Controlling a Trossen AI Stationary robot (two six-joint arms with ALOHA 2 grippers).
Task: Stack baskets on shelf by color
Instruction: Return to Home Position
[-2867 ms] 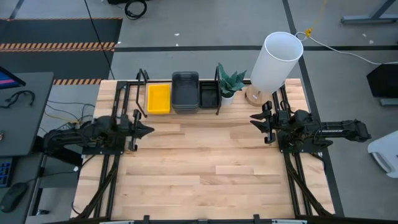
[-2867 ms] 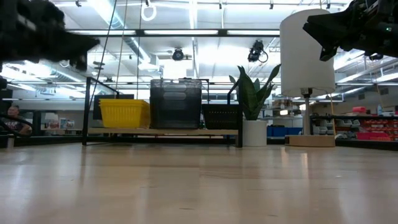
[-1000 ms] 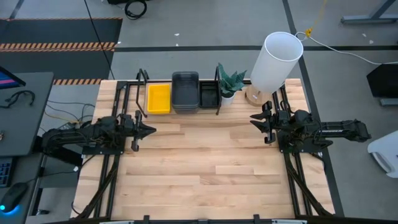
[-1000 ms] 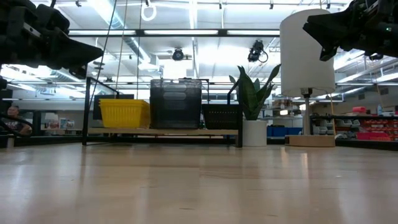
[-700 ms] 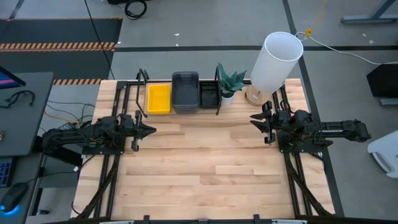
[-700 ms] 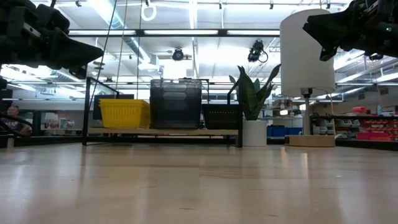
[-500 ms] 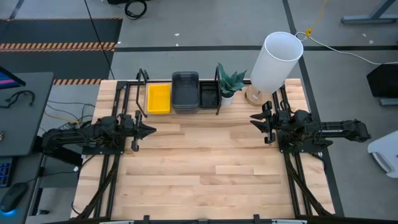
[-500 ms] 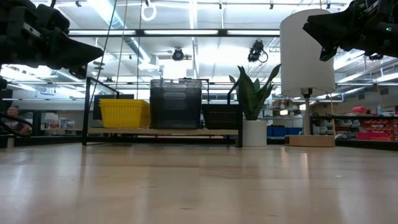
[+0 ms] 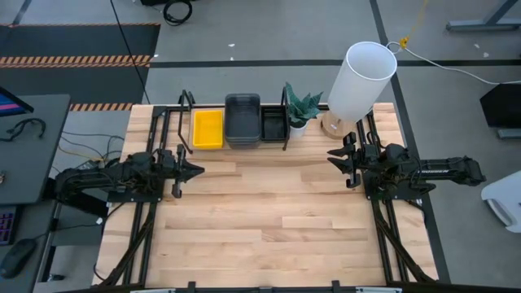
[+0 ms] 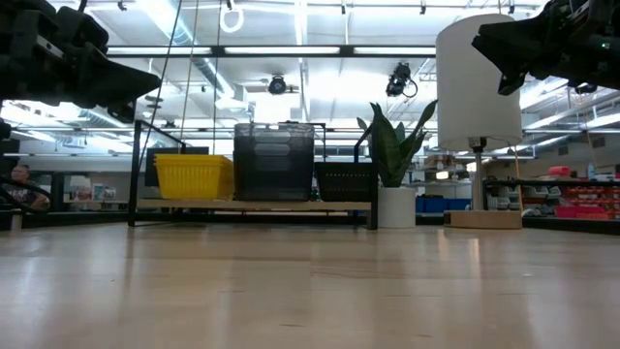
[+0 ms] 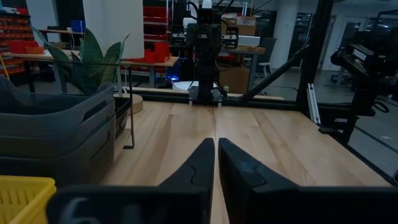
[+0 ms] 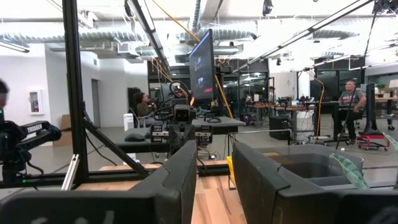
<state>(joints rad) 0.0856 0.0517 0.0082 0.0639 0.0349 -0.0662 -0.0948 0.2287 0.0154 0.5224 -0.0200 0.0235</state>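
The shelf [image 10: 254,205] stands along the table's far edge. On its plank rest a yellow basket [image 9: 207,129] at the left, a taller stack of dark grey baskets [image 9: 242,120] in the middle and a black mesh basket [image 9: 273,124] at the right. My left gripper [image 9: 198,170] hovers shut at the table's left side, pointing level toward the right, its fingertips [image 11: 216,142] together. My right gripper [image 9: 332,155] hovers at the right side, its fingers [image 12: 214,149] apart with nothing between them. Both are well clear of the shelf.
A potted plant [image 9: 301,110] stands just right of the shelf. A tall white cylinder [image 9: 362,80] on a wooden base stands at the far right, close behind my right arm. Bare wooden tabletop [image 9: 269,212] lies between the arms and toward the near edge.
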